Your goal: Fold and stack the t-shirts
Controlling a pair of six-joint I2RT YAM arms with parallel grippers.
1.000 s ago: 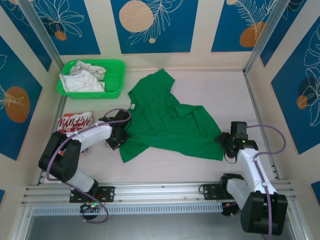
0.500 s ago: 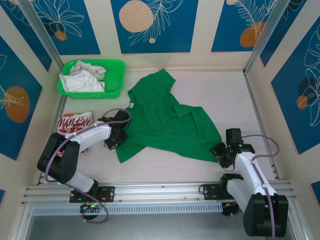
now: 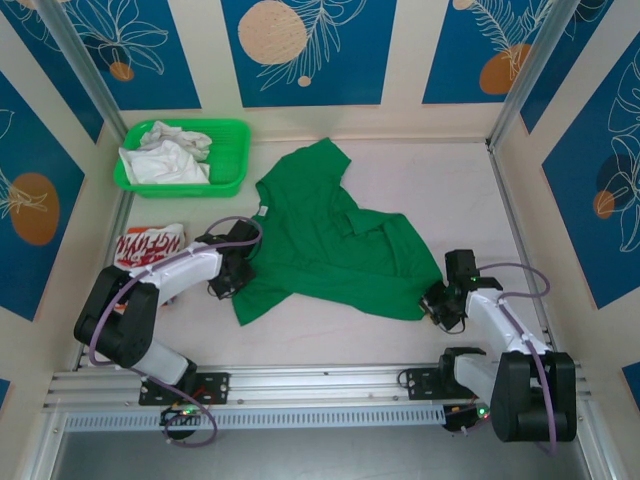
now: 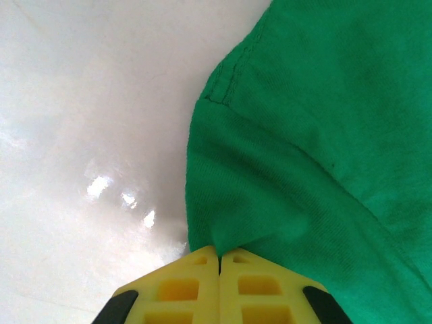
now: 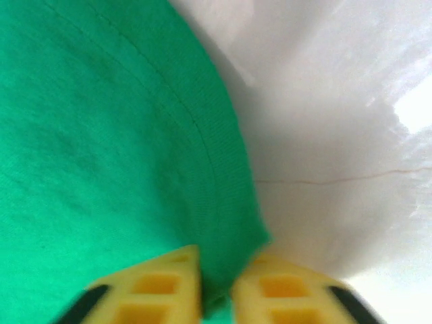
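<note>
Pale table (image 3: 420, 180) inside a booth of blue wall panels (image 3: 340, 60) printed with leaves and orange discs

Green t-shirt (image 3: 330, 245): spread but rumpled across the middle of the overhead frame, one sleeve pointing toward upper centre, a fold ridge across the chest, lower hem running from lower left toward the right

White t-shirt (image 3: 150, 243): red lettering, lying as a compact bundle at the left edge of the frame, below the basket (image 3: 238, 165), well apart from the green one

Basket, upper left: green plastic, white cloth (image 3: 165, 160) heaped inside

Left gripper (image 3: 230, 275): at the left border of the green t-shirt, centre-left in the overhead frame. Wrist view shows the yellow fingers (image 4: 179, 287) pressed flat together with no gap, a small peak of green cloth pinched at the tips, bare glossy table to the left of it

Right gripper (image 3: 437, 303): at the shirt's lower-right corner. Wrist view shows the yellow fingers (image 5: 158, 283) nearly together, the stitched hem running down into the narrow slot between them (picture is soft, but the cloth is not yet clamped), bare table on the right side of that frame
</note>
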